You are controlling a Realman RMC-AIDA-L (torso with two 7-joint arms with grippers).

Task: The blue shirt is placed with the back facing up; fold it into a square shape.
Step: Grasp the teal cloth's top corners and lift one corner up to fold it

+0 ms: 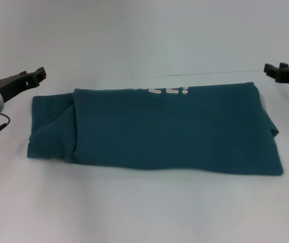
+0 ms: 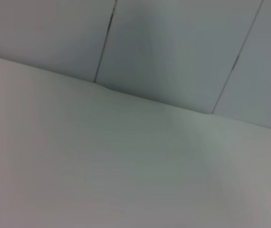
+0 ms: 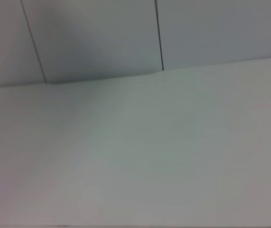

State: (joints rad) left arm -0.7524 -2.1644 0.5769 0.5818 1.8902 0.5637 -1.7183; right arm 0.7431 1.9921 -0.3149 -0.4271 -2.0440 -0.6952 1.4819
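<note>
**Shirt folded to a wide band on the table, both grippers held off to the sides**

The shirt (image 1: 154, 129) lies flat in the middle of the table (image 1: 144, 207), folded into a broad rectangle whose long axis runs left to right across the head view. Its near edge is fairly straight; the right end has a small pucker where layers meet. At the left end a narrower under-layer sticks out beyond the upper layer, with a vertical fold line between them. The cloth is dark teal-blue and mostly plain on the face showing.

Along the far edge, a little right of centre, a strip of white lettering (image 1: 168, 90) peeks over the fold — only the lower parts of the characters show, ending in what looks like an exclamation mark, and the word cannot be read.

The table is plain white and matte. Both wrist views show only this white surface meeting a pale panelled wall (image 2: 182, 47) with thin dark seams.

The left gripper (image 1: 35, 75) hangs by the shirt's far left corner, apart from the cloth, holding nothing; how wide its fingers stand cannot be made out. The right gripper (image 1: 276, 71) sits at the right edge of the head view, well apart from the shirt — empty too, its opening likewise unclear.
</note>
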